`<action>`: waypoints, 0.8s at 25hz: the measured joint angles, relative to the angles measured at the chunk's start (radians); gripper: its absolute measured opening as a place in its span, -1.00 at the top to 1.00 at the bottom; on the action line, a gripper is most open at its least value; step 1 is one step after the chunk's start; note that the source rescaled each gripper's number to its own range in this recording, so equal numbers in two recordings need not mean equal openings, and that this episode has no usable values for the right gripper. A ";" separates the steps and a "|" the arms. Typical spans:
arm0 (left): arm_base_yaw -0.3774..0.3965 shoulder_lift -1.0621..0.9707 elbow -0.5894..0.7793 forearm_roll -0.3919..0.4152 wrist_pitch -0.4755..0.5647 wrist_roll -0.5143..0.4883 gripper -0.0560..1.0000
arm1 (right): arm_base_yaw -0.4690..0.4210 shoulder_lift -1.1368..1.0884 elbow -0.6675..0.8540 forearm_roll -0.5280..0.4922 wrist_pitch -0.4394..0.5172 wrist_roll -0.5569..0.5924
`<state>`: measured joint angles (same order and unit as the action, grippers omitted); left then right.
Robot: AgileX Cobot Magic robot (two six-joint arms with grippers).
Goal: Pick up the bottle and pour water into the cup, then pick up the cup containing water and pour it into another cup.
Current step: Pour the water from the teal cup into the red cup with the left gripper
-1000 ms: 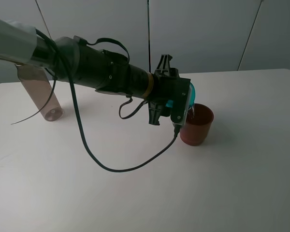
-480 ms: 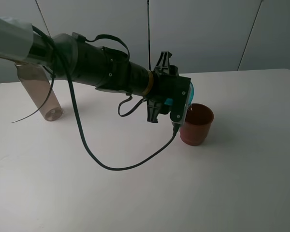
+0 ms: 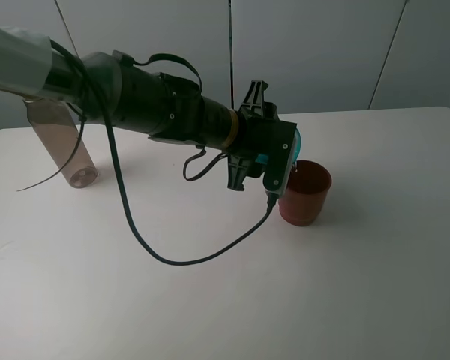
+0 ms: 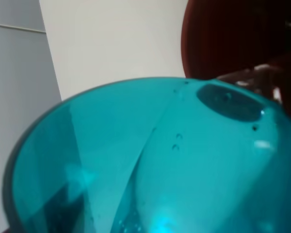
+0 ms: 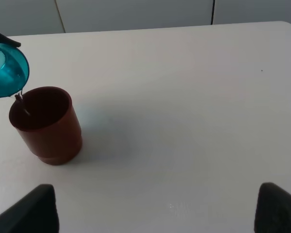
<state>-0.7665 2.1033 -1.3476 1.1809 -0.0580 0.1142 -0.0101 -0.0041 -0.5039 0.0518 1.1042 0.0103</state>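
Exterior high view: the left gripper (image 3: 285, 161) clamps the cup (image 3: 297, 144), tipped over the rim of another cup (image 3: 305, 193); the bottle (image 3: 60, 142) stands well apart from another cup.

Left wrist view: the cup (image 4: 155, 160) is smooth translucent teal.

Right wrist view: the stream lands just inside the opaque red-brown stepped-base another cup (image 5: 47, 125); any drift likely spills. The right gripper (image 5: 155, 208) is spread wide, holding nothing.

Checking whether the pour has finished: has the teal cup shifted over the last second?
Yes, slightly. Against the red-brown cup, which stays put, the teal cup in the left gripper sits a little higher and further left than before, its lip still over the rim.
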 joint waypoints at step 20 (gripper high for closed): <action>-0.039 -0.005 -0.040 0.006 0.086 0.054 0.78 | 0.000 0.000 0.000 0.000 0.000 0.000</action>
<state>-0.8054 2.0986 -1.3878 1.1870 0.0282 0.1684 -0.0101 -0.0041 -0.5039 0.0518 1.1042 0.0103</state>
